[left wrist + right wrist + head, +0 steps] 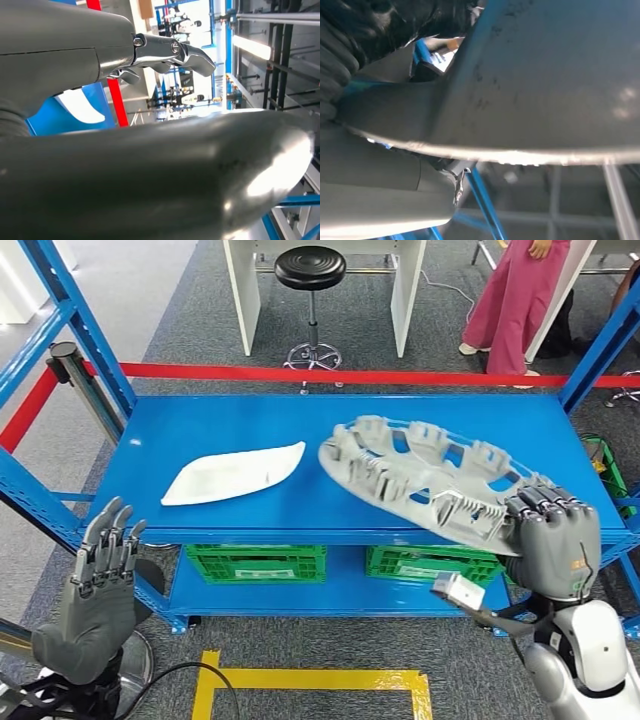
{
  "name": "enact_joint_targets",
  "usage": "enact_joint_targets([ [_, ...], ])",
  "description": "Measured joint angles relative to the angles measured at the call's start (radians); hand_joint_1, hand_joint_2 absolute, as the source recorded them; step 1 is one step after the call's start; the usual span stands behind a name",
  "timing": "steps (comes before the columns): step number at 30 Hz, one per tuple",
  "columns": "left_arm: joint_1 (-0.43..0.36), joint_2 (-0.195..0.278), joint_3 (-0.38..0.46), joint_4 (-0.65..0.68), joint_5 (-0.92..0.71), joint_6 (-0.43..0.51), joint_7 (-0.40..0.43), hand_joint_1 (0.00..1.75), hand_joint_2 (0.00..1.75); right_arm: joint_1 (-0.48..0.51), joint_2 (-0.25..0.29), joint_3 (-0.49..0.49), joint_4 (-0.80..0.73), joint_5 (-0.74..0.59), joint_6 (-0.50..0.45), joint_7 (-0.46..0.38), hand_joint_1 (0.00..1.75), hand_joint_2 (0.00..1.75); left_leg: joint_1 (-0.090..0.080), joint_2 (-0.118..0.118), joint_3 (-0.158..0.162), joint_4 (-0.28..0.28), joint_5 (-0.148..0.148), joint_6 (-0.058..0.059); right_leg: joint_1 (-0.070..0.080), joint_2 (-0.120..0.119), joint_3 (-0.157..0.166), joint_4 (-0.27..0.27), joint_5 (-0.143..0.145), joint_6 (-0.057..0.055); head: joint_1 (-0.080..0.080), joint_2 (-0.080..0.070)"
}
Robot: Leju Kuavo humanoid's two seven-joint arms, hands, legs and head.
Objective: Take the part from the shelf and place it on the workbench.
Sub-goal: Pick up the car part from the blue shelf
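Observation:
A large round grey plastic part (423, 475), like a wheel cover with ribs and cut-outs, hangs tilted above the right half of the blue shelf (226, 420). My right hand (555, 535) grips its near right rim, fingers curled over the edge. Up close in the right wrist view the part's grey underside (554, 80) lies against that hand (335, 55). A flat white curved part (232, 473) lies on the shelf's left half. My left hand (98, 585) is held up, fingers apart and holding nothing, in front of the shelf's left corner; the left wrist view has its thumb (151, 175) near the lens.
Blue shelf uprights (75, 320) stand at both sides. Two green crates (256, 562) sit on the lower level. A red barrier tape (302, 373) runs behind the shelf. Beyond it are a black stool (309, 270), white tables and a person in pink trousers (521, 300). Yellow floor tape (309, 680) marks the floor.

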Motion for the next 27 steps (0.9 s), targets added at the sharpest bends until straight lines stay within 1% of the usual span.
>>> enact_joint_targets([
  [4,0.011,0.000,0.004,-0.009,-0.008,0.006,-0.009,0.00,0.00,0.010,0.004,0.016,-0.059,0.006,-0.024,-0.012,1.75,1.75,0.000,0.000,0.000,0.000,0.000,0.000,0.000,0.000,0.000,0.000,0.000,0.000,0.000,0.000],
  [8,0.016,-0.001,0.004,-0.013,-0.018,0.013,-0.014,0.00,0.00,0.017,0.004,0.030,-0.084,0.004,-0.033,-0.020,1.75,1.75,0.000,0.000,0.000,0.000,0.000,0.000,0.000,0.000,0.000,0.000,0.000,0.000,0.000,0.000],
  [18,0.020,-0.001,0.009,-0.018,-0.021,0.014,-0.016,0.00,0.00,0.022,0.004,0.062,-0.097,-0.004,-0.037,-0.024,1.75,1.75,0.000,0.000,0.000,0.000,0.000,0.000,0.000,0.000,0.000,0.000,0.000,0.000,0.000,0.000],
  [27,0.022,-0.002,0.011,-0.021,-0.023,0.014,-0.018,0.00,0.00,0.022,0.004,0.070,-0.098,-0.022,-0.037,-0.024,1.75,1.75,-0.001,0.000,0.000,0.002,0.000,0.001,-0.001,0.000,0.000,-0.001,0.001,0.001,0.000,0.000],
])
